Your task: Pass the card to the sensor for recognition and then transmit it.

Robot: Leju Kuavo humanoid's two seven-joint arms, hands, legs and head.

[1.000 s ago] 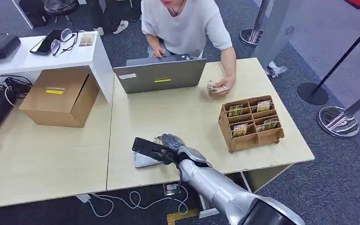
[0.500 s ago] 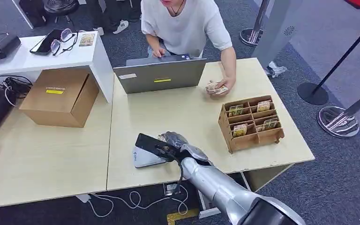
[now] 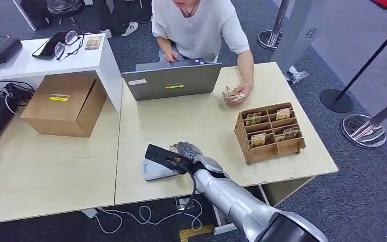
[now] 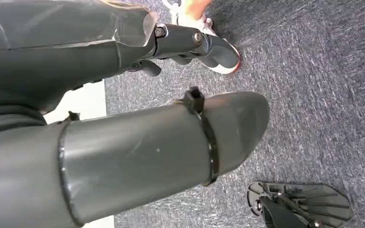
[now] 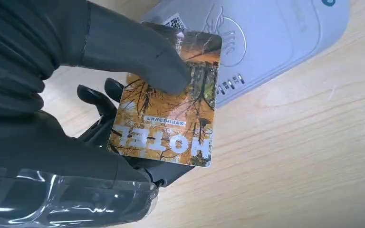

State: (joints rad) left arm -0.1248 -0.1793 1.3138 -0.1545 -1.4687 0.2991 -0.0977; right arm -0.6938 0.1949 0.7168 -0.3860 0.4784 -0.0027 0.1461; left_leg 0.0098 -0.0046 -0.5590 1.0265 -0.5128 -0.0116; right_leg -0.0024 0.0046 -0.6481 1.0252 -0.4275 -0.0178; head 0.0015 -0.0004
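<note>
Robot hand (image 5: 138, 61) shifted; card (image 5: 168, 114) flat, toward sensor (image 5: 266, 42).

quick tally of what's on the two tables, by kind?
Card reader: 1
Laptop: 1
Cardboard box: 1
Wooden card rack: 1
Total: 4
Apart from those, the right hand holds 1 hotel card by the reader, and the person's hand holds a stack of cards too small to count.
</note>
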